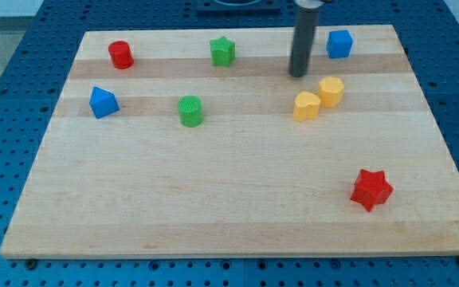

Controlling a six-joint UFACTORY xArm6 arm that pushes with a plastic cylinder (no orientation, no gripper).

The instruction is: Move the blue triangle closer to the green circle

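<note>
One target: blue triangular plastic block [103,102], lying left of green cylindrical plastic block [190,111] on wooden surface [213,199].
End effector: jawless rod, holding nothing; my tip [297,75] is resting near the yellow blocks [307,105].
Approach: circling to the triangle's left, pushing rightward.

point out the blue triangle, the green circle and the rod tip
blue triangle [103,103]: camera view, on its front face
green circle [190,111]: camera view, on its ribbed side wall
my tip [297,75]: camera view, on the rod's very lower end, just above the two yellow blocks [319,99]
</note>
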